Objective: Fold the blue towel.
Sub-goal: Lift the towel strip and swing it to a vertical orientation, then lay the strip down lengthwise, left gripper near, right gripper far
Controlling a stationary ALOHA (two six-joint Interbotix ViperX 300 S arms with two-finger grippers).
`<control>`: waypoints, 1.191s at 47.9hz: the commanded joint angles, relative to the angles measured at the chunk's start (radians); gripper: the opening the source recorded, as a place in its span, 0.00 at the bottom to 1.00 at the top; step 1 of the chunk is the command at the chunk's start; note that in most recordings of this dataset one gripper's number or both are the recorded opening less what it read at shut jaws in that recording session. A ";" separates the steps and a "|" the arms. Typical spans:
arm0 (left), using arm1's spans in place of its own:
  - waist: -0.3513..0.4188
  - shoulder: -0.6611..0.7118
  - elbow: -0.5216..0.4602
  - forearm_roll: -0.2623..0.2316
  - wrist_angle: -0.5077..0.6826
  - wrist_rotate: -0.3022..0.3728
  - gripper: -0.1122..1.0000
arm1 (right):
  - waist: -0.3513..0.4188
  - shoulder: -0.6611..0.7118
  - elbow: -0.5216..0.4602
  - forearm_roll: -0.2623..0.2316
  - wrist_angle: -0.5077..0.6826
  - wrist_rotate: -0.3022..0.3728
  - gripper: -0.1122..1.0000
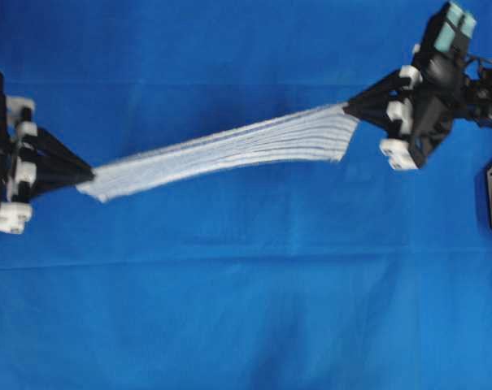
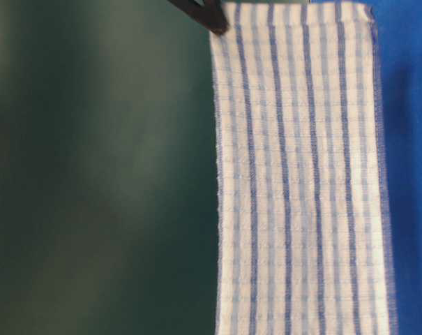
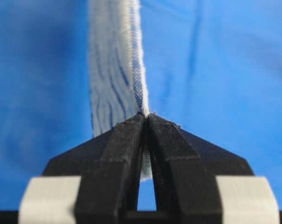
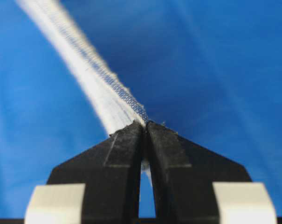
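Covering the whole work surface is a plain blue table covering point(image 1: 246, 325). Above it the white, blue-striped towel point(image 1: 229, 150) hangs stretched, its left corner pinched in the left gripper point(image 1: 89, 172), its right corner pinched in the right gripper point(image 1: 350, 106), jaws pressed together.

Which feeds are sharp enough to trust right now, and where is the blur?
Overhead: the white, blue-striped woven towel looks smeared, and the black left gripper and right gripper are soft. Table-level: the weave is fairly crisp, the dark background blurred. Both wrist views: fingertips sharp, cloth defocusing with distance; no glare.
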 commanded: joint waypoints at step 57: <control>-0.224 0.839 -0.598 0.000 -0.368 0.074 0.12 | -0.241 0.419 -0.402 -0.227 -0.026 -0.006 0.14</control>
